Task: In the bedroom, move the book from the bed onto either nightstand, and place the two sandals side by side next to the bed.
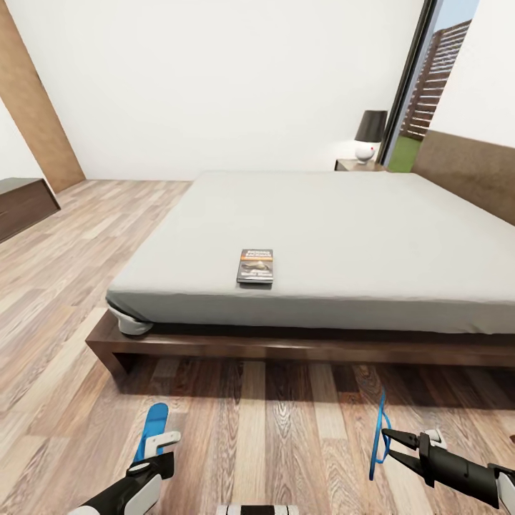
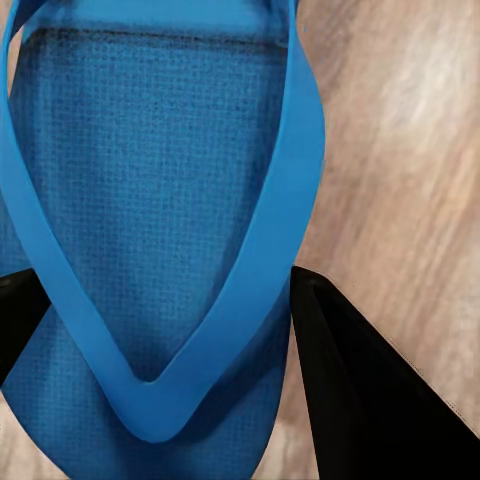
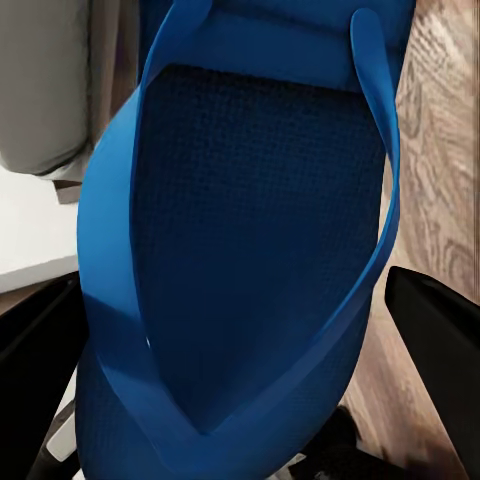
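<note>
1. Head view: the robot faces the bed (image 1: 322,214), where the book (image 1: 255,266) lies at the mattress's near edge, at 12 o'clock. The left claw (image 1: 159,447), at 7 o'clock, carries one sandal (image 1: 153,423); the right claw (image 1: 398,443), at 5 o'clock, carries the other sandal (image 1: 378,436) edge-on above the floor (image 1: 272,429).

2. Left wrist view: dark fingers (image 2: 360,390) flank the left sandal (image 2: 150,200); the jaws look clamped on it. A slack grip could let it twist.

3. Right wrist view: fingers (image 3: 440,340) bracket the right sandal (image 3: 240,250), apparently held. Released on edge, it may topple away from its mate.
</note>
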Robot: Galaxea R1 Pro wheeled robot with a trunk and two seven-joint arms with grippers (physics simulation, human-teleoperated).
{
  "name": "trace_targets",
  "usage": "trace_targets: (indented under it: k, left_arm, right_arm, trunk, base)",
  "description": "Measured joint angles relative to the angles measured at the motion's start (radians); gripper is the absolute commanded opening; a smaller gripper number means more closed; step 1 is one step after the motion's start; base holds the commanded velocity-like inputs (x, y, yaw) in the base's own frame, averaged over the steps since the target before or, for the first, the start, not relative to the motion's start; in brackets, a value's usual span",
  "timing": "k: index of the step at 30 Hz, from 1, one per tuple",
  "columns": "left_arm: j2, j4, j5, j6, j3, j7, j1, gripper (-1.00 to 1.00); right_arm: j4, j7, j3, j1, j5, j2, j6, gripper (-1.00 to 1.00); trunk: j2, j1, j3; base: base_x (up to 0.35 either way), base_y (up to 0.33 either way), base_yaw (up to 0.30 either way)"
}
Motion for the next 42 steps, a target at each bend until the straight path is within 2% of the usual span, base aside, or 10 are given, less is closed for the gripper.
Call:
trace_targets:
  k: [17,26,30,32,42]
  left_arm:
    - [0.0,0.0,0.0,0.0,0.0,0.0,0.0,-1.0]
    - [0.006,-0.002,-0.001,0.006,0.005,-0.001,0.0,-1.0]
    - [0.01,-0.016,-0.006,0.133,0.008,0.002,-0.014,-1.0]
    - [0.017,-0.025,-0.013,0.188,0.008,0.003,-0.044,-1.0]
    - [0.023,-0.028,-0.016,0.208,0.006,0.004,-0.067,-1.0]
  right_arm:
    - [0.0,0.0,0.0,0.0,0.0,0.0,0.0,-1.0]
    - [-0.001,0.0,0.0,0.0,-0.002,0.0,0.001,-1.0]
    - [-0.001,0.0,0.0,0.0,-0.002,0.0,0.001,-1.0]
    - [0.0,0.0,0.0,0.0,-0.001,0.0,0.001,-1.0]
    - [-0.001,-0.001,0.0,0.0,-0.001,0.0,0.001,-1.0]
  trunk:
    - [-0.004,0.008,-0.066]
    - [-0.004,0.008,-0.066]
    - [-0.004,0.008,-0.066]
    - [-0.004,0.008,-0.066]
    - [-0.004,0.008,-0.066]
  base:
    - [0.0,0.0,0.0]
    - [0.0,0.0,0.0]
    - [0.0,0.0,0.0]
    - [0.0,0.0,0.0]
    - [0.0,0.0,0.0]
